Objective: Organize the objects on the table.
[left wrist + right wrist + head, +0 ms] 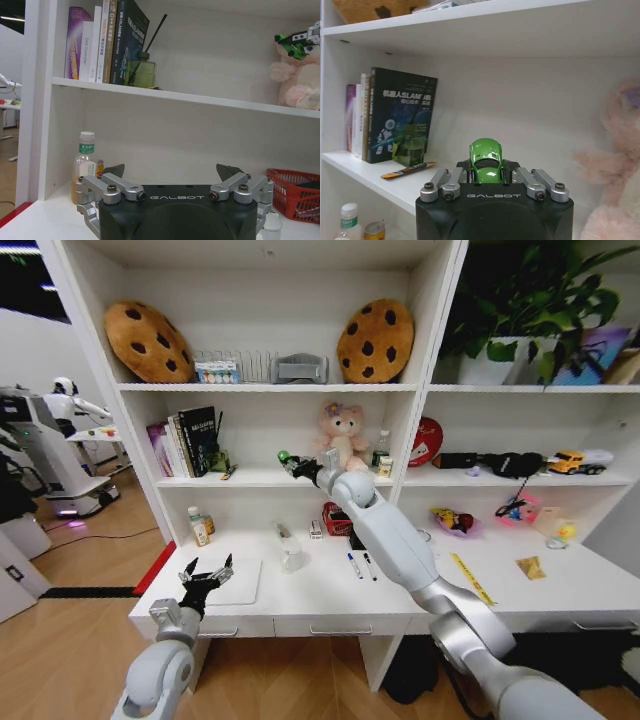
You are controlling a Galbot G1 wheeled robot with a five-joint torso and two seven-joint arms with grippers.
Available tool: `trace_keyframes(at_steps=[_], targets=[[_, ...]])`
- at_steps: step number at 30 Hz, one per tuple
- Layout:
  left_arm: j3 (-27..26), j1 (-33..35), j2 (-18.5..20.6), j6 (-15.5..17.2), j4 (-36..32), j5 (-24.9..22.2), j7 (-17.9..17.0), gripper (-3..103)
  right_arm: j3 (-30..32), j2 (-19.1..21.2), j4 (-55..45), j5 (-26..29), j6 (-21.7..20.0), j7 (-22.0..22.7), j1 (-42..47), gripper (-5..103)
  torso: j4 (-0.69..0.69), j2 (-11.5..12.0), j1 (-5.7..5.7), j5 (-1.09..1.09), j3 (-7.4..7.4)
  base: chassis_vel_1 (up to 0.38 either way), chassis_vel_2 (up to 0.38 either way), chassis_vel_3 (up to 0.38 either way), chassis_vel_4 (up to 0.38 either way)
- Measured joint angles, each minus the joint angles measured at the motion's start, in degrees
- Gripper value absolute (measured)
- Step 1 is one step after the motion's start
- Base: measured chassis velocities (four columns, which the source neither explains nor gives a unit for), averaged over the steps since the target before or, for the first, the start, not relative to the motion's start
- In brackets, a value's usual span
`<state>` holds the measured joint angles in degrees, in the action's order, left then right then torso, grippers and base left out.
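The right hand (486, 172) grips the small green toy car (486, 160), raised before the middle shelf. The left hand (205, 576) hovers open above the slim silver-white laptop (232, 582). Two dark-capped white marker pens (361, 565) remain on the white counter (320, 605).

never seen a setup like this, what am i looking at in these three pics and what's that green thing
This is a two-armed wheeled robot tidying a white desk joined to shelving. The wide picture comes from a camera on its head, looking down at its own arms. The other two come from cameras on its wrists, each looking out over that arm's gripper.

The green thing is a toy car. The right gripper is shut on it and is raised in front of the middle shelf, beside a pink plush bear.

The left gripper hangs open and empty over a slim laptop near the desk's left end.

Two marker pens, a small bottle and a red basket also lie on the desk.
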<state>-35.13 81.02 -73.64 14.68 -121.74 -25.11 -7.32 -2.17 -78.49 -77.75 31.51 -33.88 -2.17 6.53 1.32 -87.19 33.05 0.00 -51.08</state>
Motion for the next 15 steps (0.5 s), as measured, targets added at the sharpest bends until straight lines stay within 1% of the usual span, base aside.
trace_keyframes(at_steps=[1, 2, 4, 5, 7, 8, 9, 10, 11, 13, 15], targets=[[0.0, 0.0, 0.0, 0.0, 0.0, 0.0, 0.0, 100, 0.3, -0.1, 0.7, 1.4, -1.0, 1.7, -0.5, 33, 0.00, 0.0, 0.00, 0.00, 0.00, 0.000, 0.000, 0.000, 0.000], [0.0, 0.0, 0.0, 0.0, 0.0, 0.0, 0.0, 100, 0.3, -0.1, 0.7, 1.4, -1.0, 1.7, -0.5, 33, 0.00, 0.0, 0.00, 0.00, 0.00, 0.000, 0.000, 0.000, 0.000], [0.0, 0.0, 0.0, 0.0, 0.0, 0.0, 0.0, 100, 1.0, -0.5, 2.5, 3.7, -1.9, 3.8, -1.2, 33, 0.00, 0.0, 0.00, 0.00, 0.00, 0.000, 0.000, 0.000, 0.000], [0.0, 0.0, 0.0, 0.0, 0.0, 0.0, 0.0, 100, 1.0, -0.5, 2.5, 3.7, -1.9, 3.8, -1.2, 33, 0.00, 0.0, 0.00, 0.00, 0.00, 0.000, 0.000, 0.000, 0.000], [0.0, 0.0, 0.0, 0.0, 0.0, 0.0, 0.0, 100, 2.3, -1.5, 5.8, 6.5, -2.6, 5.1, -2.0, 33, 0.01, 0.0, 0.00, 0.01, 0.00, 0.000, 0.000, 0.000, 0.000], [0.0, 0.0, 0.0, 0.0, 0.0, 0.0, 0.0, 100, 2.3, -1.5, 5.8, 6.5, -2.6, 5.1, -2.0, 33, 0.01, 0.0, 0.00, 0.01, 0.00, 0.000, 0.000, 0.000, 0.000], [0.0, 0.0, 0.0, 0.0, 0.0, 0.0, 0.0, 100, 3.3, -2.4, 8.7, 7.0, -2.6, 5.3, -2.6, 33, 0.00, 0.0, 0.00, 0.00, 0.00, 0.000, 0.000, 0.000, 0.000], [0.0, 0.0, 0.0, 0.0, 0.0, 0.0, 0.0, 100, 3.3, -2.4, 8.7, 7.0, -2.6, 5.3, -2.6, 33, 0.00, 0.0, 0.00, 0.00, 0.00, 0.000, 0.000, 0.000, 0.000], [0.0, 0.0, 0.0, 0.0, 0.0, 0.0, 0.0, 100, 3.9, -3.0, 10.9, 6.8, -2.4, 5.1, -3.1, 33, 0.00, 0.0, 0.00, 0.00, 0.00, 0.000, 0.000, 0.000, 0.000], [0.0, 0.0, 0.0, 0.0, 0.0, 0.0, 0.0, 100, 4.7, -4.3, 16.1, 5.5, -1.1, 3.6, -4.6, 33, 0.00, 0.0, 0.00, 0.00, -0.01, 0.000, 0.000, 0.000, 0.000], [0.0, 0.0, 0.0, 0.0, 0.0, 0.0, 0.0, 100, 4.7, -4.6, 17.5, 5.2, -0.6, 2.8, -5.2, 33, 0.00, 0.0, 0.01, 0.00, 0.00, 0.000, 0.000, 0.000, 0.000]])
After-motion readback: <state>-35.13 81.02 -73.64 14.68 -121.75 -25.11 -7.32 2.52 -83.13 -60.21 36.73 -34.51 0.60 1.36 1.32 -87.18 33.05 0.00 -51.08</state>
